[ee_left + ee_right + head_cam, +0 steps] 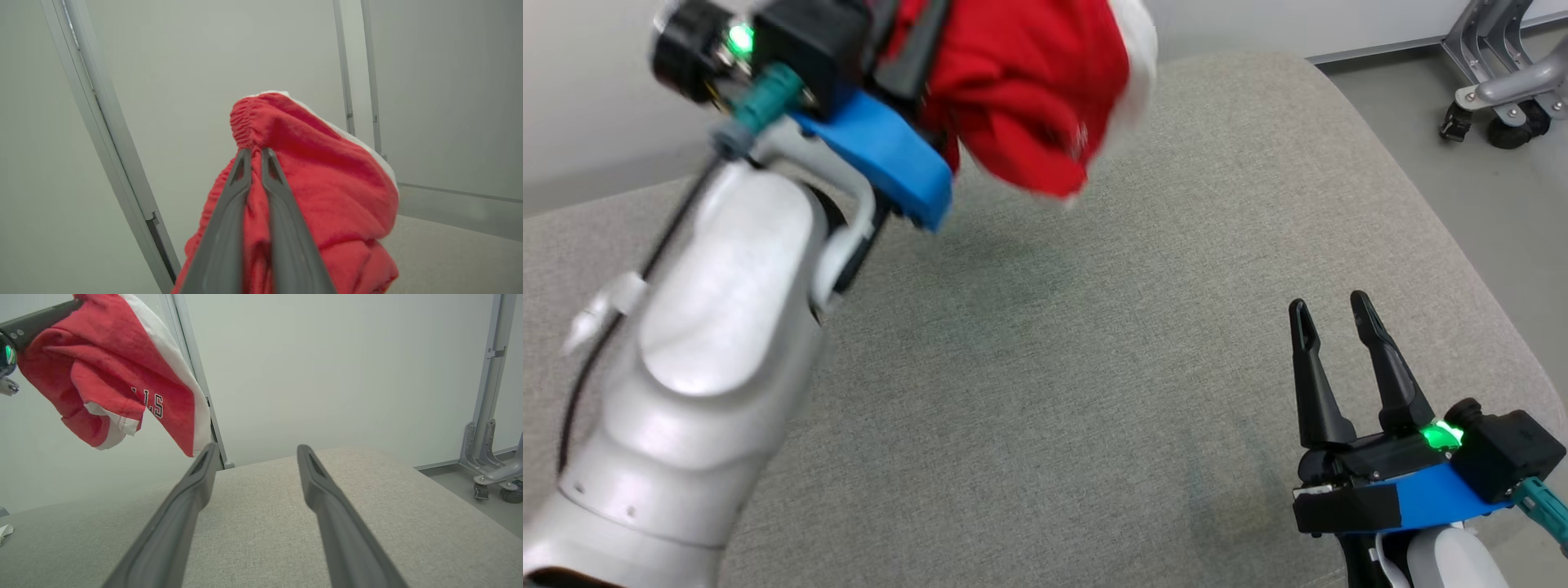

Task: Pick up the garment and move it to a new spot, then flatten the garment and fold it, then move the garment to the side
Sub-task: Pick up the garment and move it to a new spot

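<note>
The garment (1029, 90) is a pair of red shorts with white trim and dark lettering, bunched up and hanging in the air above the far part of the grey padded surface (1054, 367). My left gripper (256, 153) is shut on its elastic waistband (243, 122), the cloth pinched between both fingers. From the right wrist view the garment (110, 371) dangles at the upper left, clear of the surface. My right gripper (1333, 304) stands open near the front right, well above the surface, with nothing between its fingers (196, 486).
The grey padded surface (265, 522) has rounded corners and drops off to the floor on the right. A wheeled metal stand (1499, 82) sits on the floor at the far right. Pale walls with a vertical door frame (110, 134) rise behind.
</note>
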Robot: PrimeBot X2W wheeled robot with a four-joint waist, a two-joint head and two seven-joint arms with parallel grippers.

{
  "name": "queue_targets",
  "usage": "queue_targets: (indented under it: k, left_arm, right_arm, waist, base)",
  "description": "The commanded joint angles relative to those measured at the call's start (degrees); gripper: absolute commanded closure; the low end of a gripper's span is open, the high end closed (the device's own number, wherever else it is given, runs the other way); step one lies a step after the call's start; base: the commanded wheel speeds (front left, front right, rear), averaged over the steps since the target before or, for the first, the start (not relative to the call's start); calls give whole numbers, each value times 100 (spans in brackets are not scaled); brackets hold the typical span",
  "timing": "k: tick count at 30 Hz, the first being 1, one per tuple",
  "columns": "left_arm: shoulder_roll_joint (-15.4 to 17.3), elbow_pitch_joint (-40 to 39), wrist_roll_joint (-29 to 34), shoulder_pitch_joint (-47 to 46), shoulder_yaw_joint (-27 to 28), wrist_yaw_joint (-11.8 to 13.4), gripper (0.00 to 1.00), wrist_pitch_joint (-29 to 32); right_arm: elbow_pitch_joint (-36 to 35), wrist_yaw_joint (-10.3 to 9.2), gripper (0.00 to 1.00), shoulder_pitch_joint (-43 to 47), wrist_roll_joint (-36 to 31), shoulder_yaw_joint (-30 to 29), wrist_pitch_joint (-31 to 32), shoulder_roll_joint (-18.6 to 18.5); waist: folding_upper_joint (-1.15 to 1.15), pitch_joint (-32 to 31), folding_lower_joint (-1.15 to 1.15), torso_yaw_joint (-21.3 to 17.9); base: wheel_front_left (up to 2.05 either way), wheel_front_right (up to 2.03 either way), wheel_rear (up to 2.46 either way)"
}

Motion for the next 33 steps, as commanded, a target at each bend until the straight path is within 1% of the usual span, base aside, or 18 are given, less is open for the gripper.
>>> queue_targets:
  k: [1, 4, 8, 15, 17, 19, 22, 24, 28, 32, 33]
  left_arm:
    - [-28, 81, -33, 183, -58, 0, 100, -59]
    - [-139, 331, -122, 604, -230, 0, 100, -162]
    - [-277, 785, -248, 1140, -322, 50, 100, -406]
    - [-694, 1594, -397, 1881, -531, 76, 100, -844]
    - [-780, 1733, -391, 1949, -555, 97, 0, -961]
    - [-896, 1759, -428, 1989, -502, 131, 0, -1119]
    - [-923, 1603, -433, 2045, -362, 244, 0, -1186]
    - [-896, 1386, -407, 2123, -218, 319, 0, -1208]
    - [-769, 713, -247, 2477, 188, 480, 0, -1211]
    - [-677, 188, -75, 2957, 617, 587, 0, -1212]
    - [-677, 188, -75, 2957, 617, 587, 0, -1212]
  right_arm:
    - [-19, 3, 0, -4, 38, -3, -21, -24]
    - [-3, 3, 0, 2, 20, -12, -21, -24]
    - [37, 3, 0, 3, -3, -16, -21, -23]
    - [105, 3, 0, 23, -66, -16, -21, -23]
    - [127, 3, 0, 29, -75, -19, -21, -24]
    - [158, 3, 0, 67, -104, -39, -21, -25]
    - [188, 3, 0, 128, -110, -52, -21, -24]
    - [195, 3, 0, 161, -102, -55, -21, -25]
    - [252, 3, 0, 288, -55, -80, -21, -25]
    - [307, 3, 0, 390, -55, -101, -21, -25]
    - [307, 3, 0, 390, -55, -101, -21, -25]
  waist:
    - [1, 9, 0, 6]
    - [1, 20, 0, 41]
    - [1, 39, 0, 124]
    - [1, 27, 0, 335]
    - [1, -1, 0, 398]
    - [1, -85, 0, 512]
    - [1, -185, 0, 632]
    - [1, -260, 0, 727]
    - [1, -437, 0, 945]
    - [1, -618, 0, 1178]
    - [1, -618, 0, 1178]
  base:
    - [0, 0, 0]
    - [0, 0, 0]
    - [0, 0, 0]
    - [0, 0, 0]
    - [0, 0, 0]
    - [0, 0, 0]
    - [0, 0, 0]
    - [0, 0, 0]
    - [0, 0, 0]
    - [0, 0, 0]
    - [0, 0, 0]
